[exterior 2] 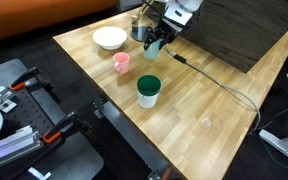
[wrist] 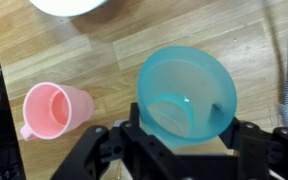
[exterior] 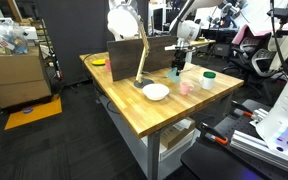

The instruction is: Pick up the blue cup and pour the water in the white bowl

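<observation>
cup point(wrist: 184, 92) in hand point(wrist: 185, 138), bowl point(wrist: 72, 4) beyond

The blue cup point(wrist: 184, 95) is a plain teal tumbler with no handle, clamped between the fingers point(wrist: 246, 140) with its open mouth facing the wrist view. In both exterior views it sits point(exterior: 177, 68) point(exterior 2: 154, 45) near the white bowl point(exterior 2: 109, 38) without touching it. The shallow, round, plain bowl rests upright on the wooden desk point(exterior: 134, 110).

Even indoor light; the lamp point(exterior: 121, 18) blows out white above the bench point(exterior: 134, 105). Soft shadows. Wrist view slightly blurred at its edges.
</observation>
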Robot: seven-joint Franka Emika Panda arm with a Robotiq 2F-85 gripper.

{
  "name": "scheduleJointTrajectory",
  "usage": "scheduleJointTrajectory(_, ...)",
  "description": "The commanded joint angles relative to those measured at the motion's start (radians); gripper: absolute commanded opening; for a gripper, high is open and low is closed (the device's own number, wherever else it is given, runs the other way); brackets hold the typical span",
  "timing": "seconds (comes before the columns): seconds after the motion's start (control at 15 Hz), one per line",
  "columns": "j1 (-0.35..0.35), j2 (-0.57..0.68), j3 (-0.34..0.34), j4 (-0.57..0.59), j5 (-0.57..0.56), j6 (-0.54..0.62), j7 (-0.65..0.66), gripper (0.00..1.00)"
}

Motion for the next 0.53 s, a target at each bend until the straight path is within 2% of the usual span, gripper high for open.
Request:
scheduleJointTrajectory(0.0, -0.062, 0.067, 0.054, 0.09, 0.083, -0.034, -0.106, 0.48)
scheduleJointTrajectory(0.47, -0.068, 0.095, 0.045, 0.115, 0.103, -0.06, -0.245, 0.48)
